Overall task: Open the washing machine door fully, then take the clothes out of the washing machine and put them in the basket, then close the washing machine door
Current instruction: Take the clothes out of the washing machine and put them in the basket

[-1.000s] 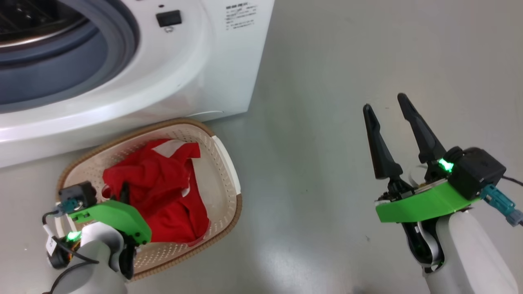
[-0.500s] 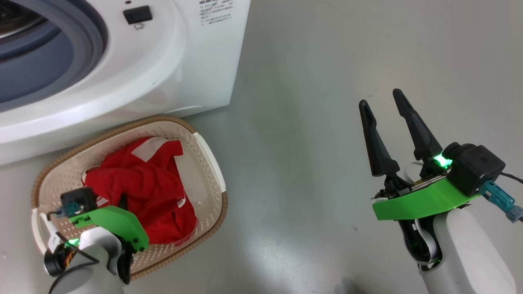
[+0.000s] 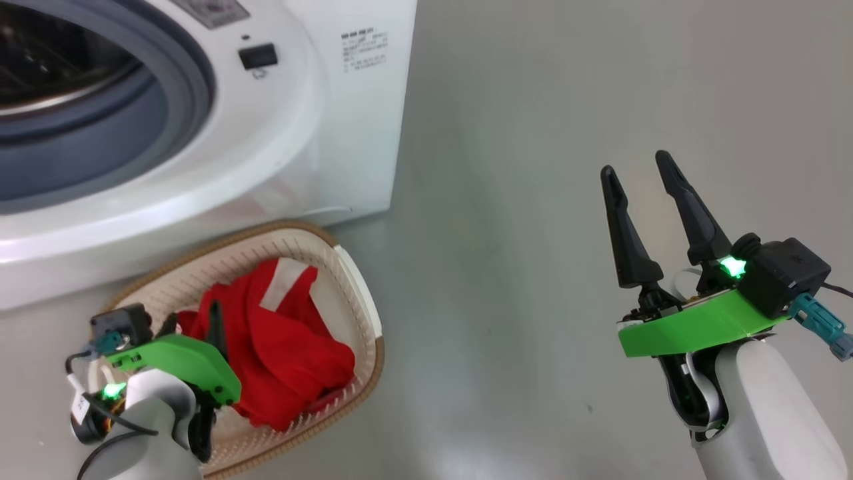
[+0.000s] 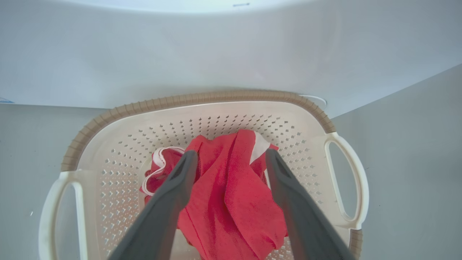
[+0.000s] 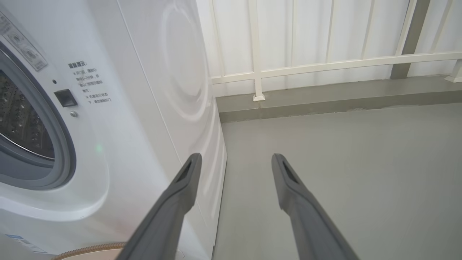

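Left gripper (image 4: 231, 154): jaws wide apart, holding nothing; hangs tips-down over the basket (image 4: 216, 96).
Clothes (image 4: 234, 202): red heap w/ white trim, lying in the basket, straight below the left gripper and btwn its two fingers (image 4: 169, 202). Touching them or not, can't tell.
Right gripper (image 3: 634, 163): jaws spread, empty, over bare floor (image 3: 520, 200). The washing machine (image 3: 320, 133) is off to its left, well apart.
Drum (image 3: 60, 60): mouth uncovered; no red in the part seen (deeper part is dark, so not sure).
Step, my read: unloading looks done or nearly so; closing the washing machine door comes next.
Key relation: the latch socket (image 3: 258, 57) sits on the side of the mouth nearer the right gripper, so the door prob. hinges on the far side, beyond the left gripper. That makes the left arm likely the nearer one. Door's exact pos. I can't tell.
Next move needs: left gripper lifted clear of the cloth w/o snagging, then up and round to the door's outer rim, pushing across toward the latch side.
Risk: a fold caught on a fingertip could drag the clothes back out of the basket.
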You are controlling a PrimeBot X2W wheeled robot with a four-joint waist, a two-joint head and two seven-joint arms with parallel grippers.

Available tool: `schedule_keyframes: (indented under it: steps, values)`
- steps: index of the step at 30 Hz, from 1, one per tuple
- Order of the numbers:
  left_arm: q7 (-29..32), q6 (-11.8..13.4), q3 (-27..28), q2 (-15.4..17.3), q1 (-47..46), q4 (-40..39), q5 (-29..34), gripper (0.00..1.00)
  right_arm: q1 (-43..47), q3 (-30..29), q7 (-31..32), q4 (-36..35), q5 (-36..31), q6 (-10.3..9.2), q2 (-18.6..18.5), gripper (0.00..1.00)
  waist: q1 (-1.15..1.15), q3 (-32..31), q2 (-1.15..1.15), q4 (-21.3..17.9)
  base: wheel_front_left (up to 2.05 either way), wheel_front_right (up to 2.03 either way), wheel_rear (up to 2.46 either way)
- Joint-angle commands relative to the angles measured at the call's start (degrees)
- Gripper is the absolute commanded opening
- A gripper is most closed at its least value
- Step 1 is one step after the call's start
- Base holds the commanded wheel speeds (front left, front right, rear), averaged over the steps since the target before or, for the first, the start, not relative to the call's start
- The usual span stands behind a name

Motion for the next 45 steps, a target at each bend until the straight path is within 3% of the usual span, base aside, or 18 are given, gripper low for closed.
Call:
schedule_keyframes:
  steps: [1,12,29,34,45]
  values:
    - [-0.7,-0.1,1.8,2.7,2.5,-2.9,0.0,1.0,1.6,0.4,-0.4,-0.9,-0.9,0.36,0.2,1.0,0.0,-3.3,0.0,0.9,0.0,0.0,0.0]
    - [-0.8,1.3,6.5,2.7,12.1,-21.4,4.3,1.0,4.8,-1.2,-0.4,0.3,-3.0,0.36,0.2,1.0,0.0,-11.5,0.0,2.6,0.0,0.0,0.0]
    - [-0.8,-0.6,14.2,-0.5,27.4,-47.8,10.8,1.0,9.2,-2.9,-0.4,1.7,-3.9,0.36,0.2,1.0,0.0,-21.8,0.0,2.5,0.0,0.0,0.0]
    - [-0.8,-1.4,14.4,-1.2,30.8,-52.2,12.1,1.0,10.9,-3.5,-0.4,2.0,-4.0,0.36,0.2,1.0,0.0,-24.3,0.0,2.3,0.0,0.0,0.0]
    - [-0.8,0.6,15.1,-1.9,36.2,-57.4,14.6,1.0,13.6,-4.7,-0.4,2.2,-5.1,0.36,0.0,1.0,0.0,-27.9,0.0,2.7,0.0,0.0,0.0]
